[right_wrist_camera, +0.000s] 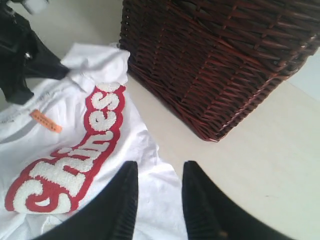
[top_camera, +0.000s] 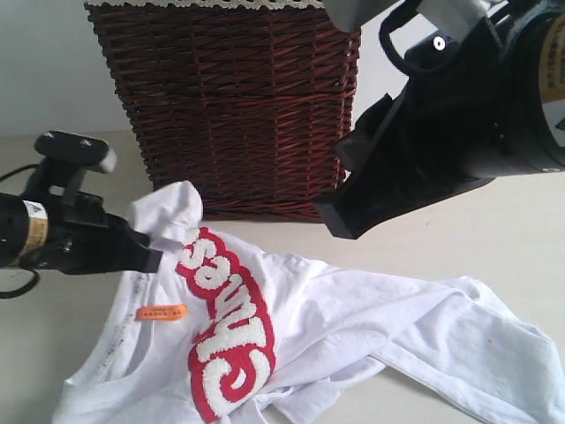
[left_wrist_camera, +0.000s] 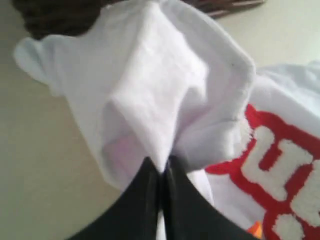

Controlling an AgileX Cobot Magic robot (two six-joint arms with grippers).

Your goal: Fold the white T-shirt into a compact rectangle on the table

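While my left gripper (left_wrist_camera: 161,176) is clamped on a fold of the white T-shirt (top_camera: 353,327) just in front of the basket (top_camera: 238,106), the cloth bunches up around the pinch. My right gripper (right_wrist_camera: 157,170) has its fingers apart with nothing between them and hangs over the shirt near the basket's front corner. The shirt lies rumpled on the table (top_camera: 512,238), spread out in front of the basket and not folded. The red-edged letters (top_camera: 225,327) face up, and the orange tag (top_camera: 161,311) sits just beside them.
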